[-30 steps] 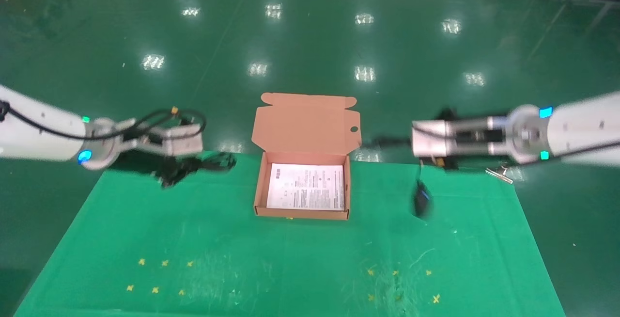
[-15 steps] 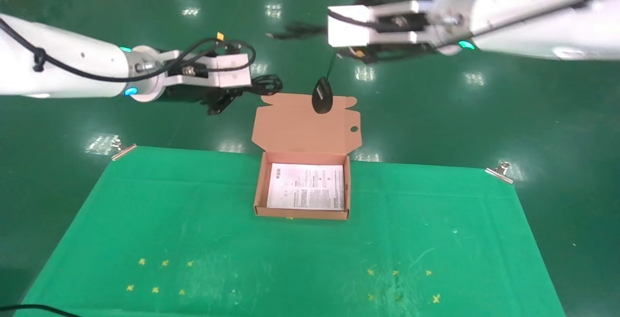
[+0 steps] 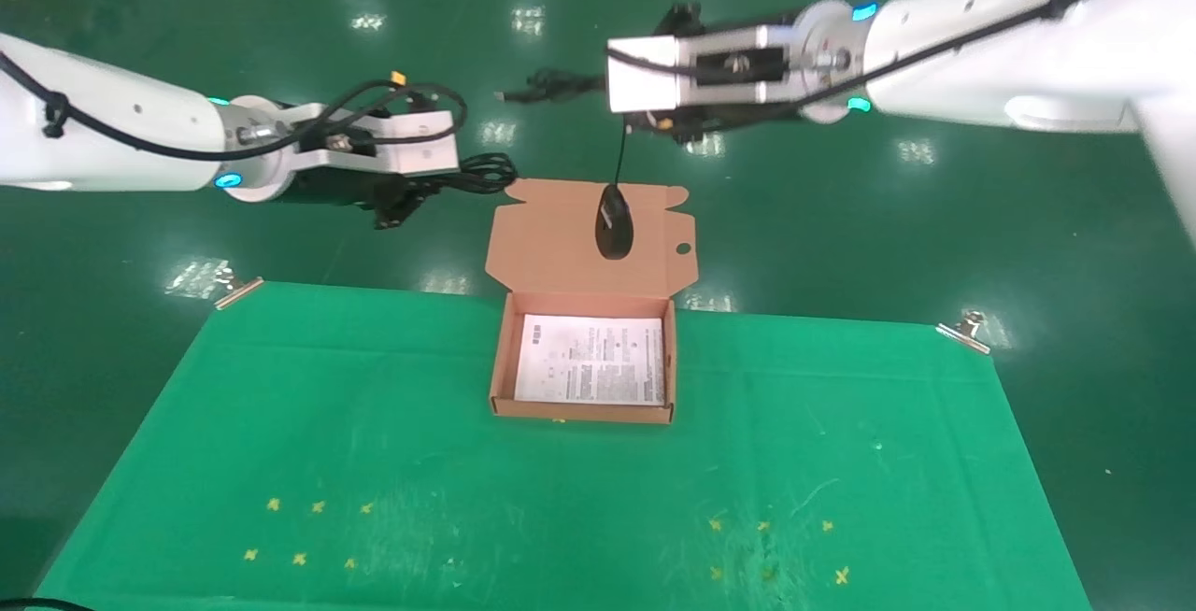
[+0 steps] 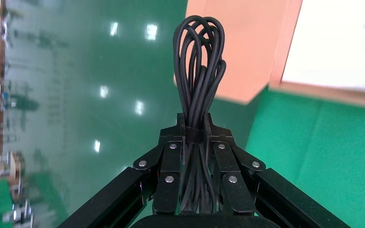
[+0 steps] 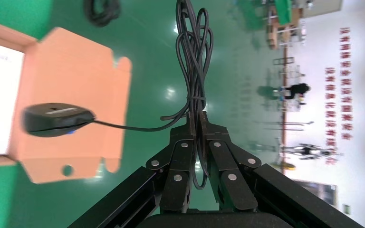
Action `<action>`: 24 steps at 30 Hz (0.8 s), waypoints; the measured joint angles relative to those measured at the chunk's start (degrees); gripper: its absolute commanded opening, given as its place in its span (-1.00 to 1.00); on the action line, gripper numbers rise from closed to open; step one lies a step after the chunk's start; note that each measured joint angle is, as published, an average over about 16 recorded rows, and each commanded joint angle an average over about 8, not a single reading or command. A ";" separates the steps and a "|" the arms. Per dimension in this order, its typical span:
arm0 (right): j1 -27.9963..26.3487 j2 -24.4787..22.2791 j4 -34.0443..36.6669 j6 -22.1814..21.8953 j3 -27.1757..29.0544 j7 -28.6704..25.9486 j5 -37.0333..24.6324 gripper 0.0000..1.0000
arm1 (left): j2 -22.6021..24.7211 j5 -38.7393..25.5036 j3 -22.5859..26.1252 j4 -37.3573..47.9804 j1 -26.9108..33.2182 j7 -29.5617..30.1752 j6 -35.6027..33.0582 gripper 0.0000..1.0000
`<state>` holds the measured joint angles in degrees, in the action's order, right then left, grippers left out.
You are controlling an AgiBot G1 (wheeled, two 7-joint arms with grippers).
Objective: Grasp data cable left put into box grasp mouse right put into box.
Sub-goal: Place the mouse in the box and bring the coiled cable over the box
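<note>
My left gripper (image 4: 193,127) is clamped on the data cable (image 4: 198,71), a thick bundle of smooth black strands folded into long loops that stick out past my fingertips. I hold it in the air just left of the box's raised lid, above the floor beyond the table's far edge. The box (image 3: 501,363) is my landmark: a shallow orange-brown cardboard mailer standing open on the green cloth (image 3: 280,424), its tabbed lid tipped back with one small round hole near the right edge, a white printed sheet lining the bottom.

My right gripper (image 5: 197,124) pinches the mouse's thin black cord, gathered in loose coils, above and behind the box. The mouse (image 3: 614,227) hangs from that cord in front of the lid, clear of the box: small, black, oval, with a faint blue glow at its underside in the right wrist view.
</note>
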<state>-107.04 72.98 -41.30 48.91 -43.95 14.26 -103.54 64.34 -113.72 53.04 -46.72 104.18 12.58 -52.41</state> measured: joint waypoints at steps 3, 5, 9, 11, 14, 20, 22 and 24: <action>0.84 0.96 1.21 -0.19 -0.26 0.45 0.27 -1.00 | -0.78 -1.60 0.47 0.29 0.07 1.40 -0.37 -1.00; 1.52 1.61 2.09 -0.36 -0.52 0.79 0.47 -1.00 | -1.33 -2.84 0.82 0.32 0.11 2.57 -0.67 -1.00; 2.89 2.94 3.89 -0.76 -1.29 1.56 1.22 -1.00 | -2.30 -5.34 1.49 -0.13 0.10 5.10 -1.17 -1.00; 3.63 3.54 4.65 -0.96 -1.80 1.94 1.86 -1.00 | -2.71 -6.49 1.79 -0.55 0.06 6.38 -1.44 -1.00; 4.79 4.25 5.58 -1.34 -2.78 2.35 3.08 -1.00 | -3.20 -7.91 2.14 -1.37 -0.04 8.14 -1.84 -1.00; 7.33 4.93 7.04 -2.72 -5.48 1.89 5.90 -1.00 | -3.81 -9.44 2.46 -3.26 -0.36 10.52 -2.37 -1.00; 8.21 5.01 7.46 -3.43 -6.54 1.32 6.86 -1.00 | -3.94 -9.69 2.50 -3.77 -0.46 10.98 -2.46 -1.00; 9.09 5.09 7.90 -4.26 -7.64 0.57 7.77 -1.00 | -4.06 -9.89 2.53 -4.17 -0.55 11.34 -2.53 -1.00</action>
<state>-97.95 78.07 -33.40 44.64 -51.59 14.83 -95.77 60.29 -123.61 55.57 -50.89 103.63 23.92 -54.94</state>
